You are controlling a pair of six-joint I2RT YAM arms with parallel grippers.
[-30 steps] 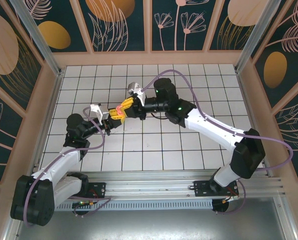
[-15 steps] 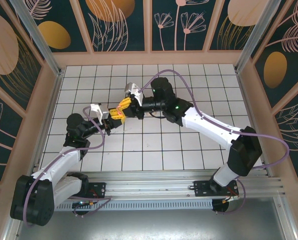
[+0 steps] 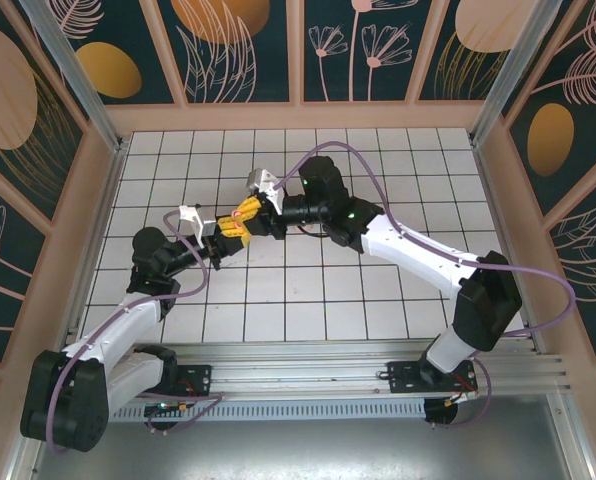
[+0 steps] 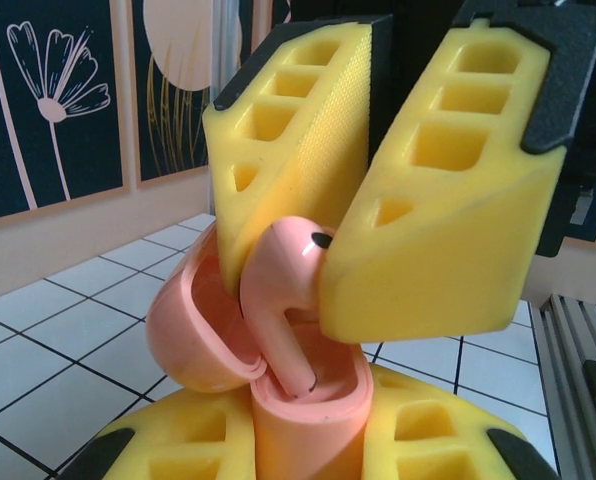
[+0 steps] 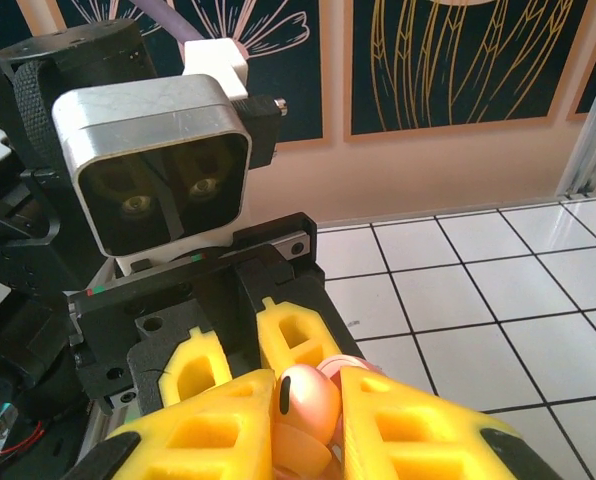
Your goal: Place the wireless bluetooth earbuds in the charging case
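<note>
The earbud [image 4: 288,265] and charging case [image 4: 308,420] are salmon pink, the fingers [image 4: 448,210] yellow with black backs, the surface [image 4: 38,395] white with dark grid lines, the wall [image 4: 68,150] dark with pale flowers.

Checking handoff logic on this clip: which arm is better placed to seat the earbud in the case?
Right. The right gripper pinches the earbud, whose stem already reaches into the open charging case. The left gripper clamps that case from below, so it should just hold steady.
</note>
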